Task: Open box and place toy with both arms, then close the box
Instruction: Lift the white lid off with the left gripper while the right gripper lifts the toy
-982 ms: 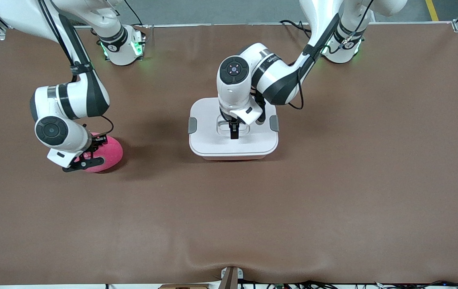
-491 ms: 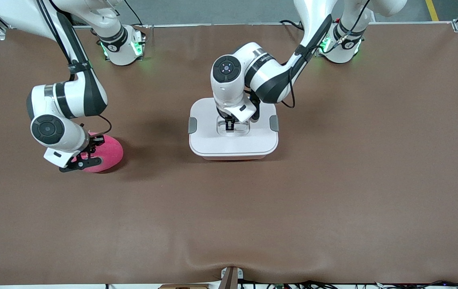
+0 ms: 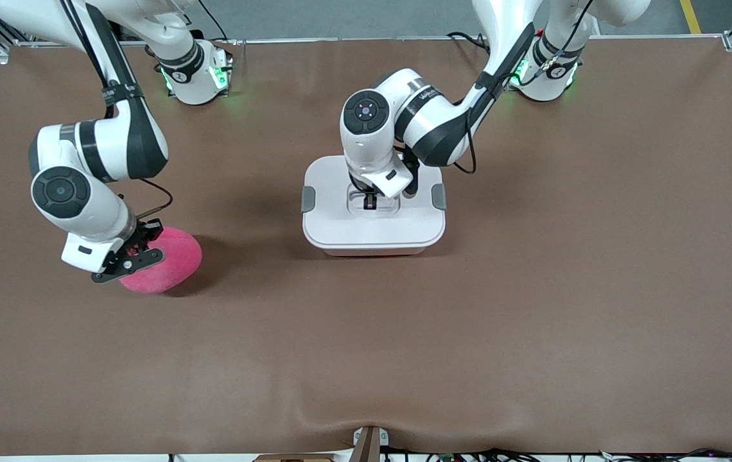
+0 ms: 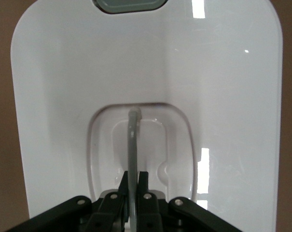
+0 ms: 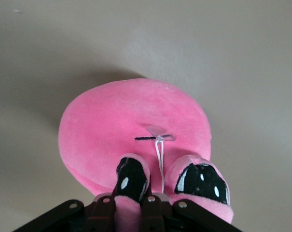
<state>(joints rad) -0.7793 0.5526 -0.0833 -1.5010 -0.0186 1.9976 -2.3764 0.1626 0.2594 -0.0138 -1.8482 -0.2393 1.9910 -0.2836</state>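
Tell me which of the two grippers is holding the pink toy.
The right gripper, toward the right arm's end of the table: its jaws pinch the toy by one of its small black-patched limbs. The left gripper grips the box lid's handle instead.

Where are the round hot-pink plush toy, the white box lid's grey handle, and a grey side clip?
Round hot-pink plush toy (image 3: 170, 266), front view, on its rounded body.
Grey handle (image 4: 132, 145), left wrist view, mid-bar in the lid's recess.
Grey side clip (image 3: 308, 199), front view, on the clip's face.

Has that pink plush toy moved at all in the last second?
Yes. The toy, pinched in the right gripper, now shows lower in the front view, a little farther from the box, which has stayed put. It looks lifted off the table.
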